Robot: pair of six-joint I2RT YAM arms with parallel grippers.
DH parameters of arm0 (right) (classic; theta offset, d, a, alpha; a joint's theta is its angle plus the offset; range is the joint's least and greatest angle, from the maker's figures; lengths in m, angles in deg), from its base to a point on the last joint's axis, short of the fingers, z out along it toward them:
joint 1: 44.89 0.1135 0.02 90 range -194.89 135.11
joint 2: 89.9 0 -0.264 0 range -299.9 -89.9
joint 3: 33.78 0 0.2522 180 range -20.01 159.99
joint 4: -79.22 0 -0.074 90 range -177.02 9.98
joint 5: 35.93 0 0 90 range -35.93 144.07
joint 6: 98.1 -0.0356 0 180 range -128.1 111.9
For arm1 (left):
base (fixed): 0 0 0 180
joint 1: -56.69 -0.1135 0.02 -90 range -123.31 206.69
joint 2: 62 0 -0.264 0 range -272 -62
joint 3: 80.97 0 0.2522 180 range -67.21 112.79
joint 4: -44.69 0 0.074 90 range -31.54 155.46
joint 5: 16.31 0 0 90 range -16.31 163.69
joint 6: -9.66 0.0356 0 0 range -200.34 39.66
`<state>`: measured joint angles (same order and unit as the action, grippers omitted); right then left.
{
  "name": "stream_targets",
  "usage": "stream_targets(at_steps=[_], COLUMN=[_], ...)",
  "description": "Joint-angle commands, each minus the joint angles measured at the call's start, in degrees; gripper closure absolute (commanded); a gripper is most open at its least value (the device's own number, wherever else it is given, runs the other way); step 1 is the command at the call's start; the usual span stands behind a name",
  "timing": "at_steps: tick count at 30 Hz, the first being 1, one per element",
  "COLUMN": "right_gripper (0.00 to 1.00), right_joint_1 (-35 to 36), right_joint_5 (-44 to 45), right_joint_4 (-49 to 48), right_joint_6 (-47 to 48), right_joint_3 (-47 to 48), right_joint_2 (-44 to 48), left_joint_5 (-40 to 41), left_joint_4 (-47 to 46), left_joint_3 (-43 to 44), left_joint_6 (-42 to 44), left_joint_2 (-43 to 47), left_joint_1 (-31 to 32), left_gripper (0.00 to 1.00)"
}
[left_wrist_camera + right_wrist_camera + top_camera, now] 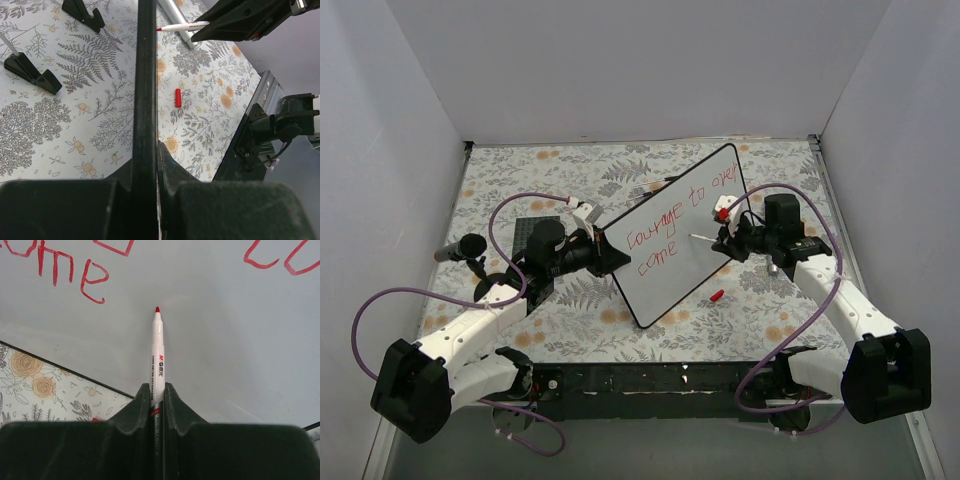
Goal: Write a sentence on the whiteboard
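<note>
Right wrist view: our right jaws clench the marker [158,355], its tip pointing straight ahead at bare whiteboard [225,340]. Left wrist view: our left jaws grip the whiteboard's edge.

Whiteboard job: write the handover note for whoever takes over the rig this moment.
Left pincer: shut on the black rim of the whiteboard.
Right pincer: shut on the red marker, uncapped, tip aimed at bare board just past "come".
Red cap: lies on the floral mat beside the board.
Done: the sentence reads "courage to over / come".
To do: any remaining words.
</note>
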<state>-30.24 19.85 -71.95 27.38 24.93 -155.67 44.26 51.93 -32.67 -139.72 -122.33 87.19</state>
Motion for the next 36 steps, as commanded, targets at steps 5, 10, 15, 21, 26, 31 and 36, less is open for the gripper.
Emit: stream_targets(at_steps=[5,10,15,21,26,31,36], right_gripper=[0.99,0.99,0.99,0.99,0.99,0.99,0.99], right_joint_1=[0.29,0.81,1.78,2.22,2.31,2.22,2.13], right_joint_5=[0.03,-0.76,-1.64,-2.43,-2.00,-1.82,-0.94], right_joint_4=[-3.20,-3.29,-2.94,-1.27,1.54,3.56,4.44], right_joint_6=[-1.21,-1.73,-1.12,0.37,1.87,3.27,3.89], right_joint_3=[3.22,3.74,3.74,3.92,4.36,3.92,3.57], right_joint_2=[-1.37,-2.07,-1.99,-2.60,-3.39,-3.13,-2.87], left_joint_5=[-0.10,-0.28,-0.28,-0.10,0.16,0.25,0.25], left_joint_4=[1.16,1.34,1.34,1.43,1.69,1.78,1.69], left_joint_3=[1.31,1.58,1.49,1.67,1.84,1.93,1.84], left_joint_6=[2.33,2.42,2.42,2.60,2.86,3.04,3.21], left_joint_2=[-0.57,-0.75,-0.83,-1.10,-1.27,-1.36,-1.36], left_joint_1=[0.08,0.08,0.08,0.08,0.08,0.08,0.08], left_gripper=[1.00,1.00,1.00,1.00,1.00,1.00,1.00])
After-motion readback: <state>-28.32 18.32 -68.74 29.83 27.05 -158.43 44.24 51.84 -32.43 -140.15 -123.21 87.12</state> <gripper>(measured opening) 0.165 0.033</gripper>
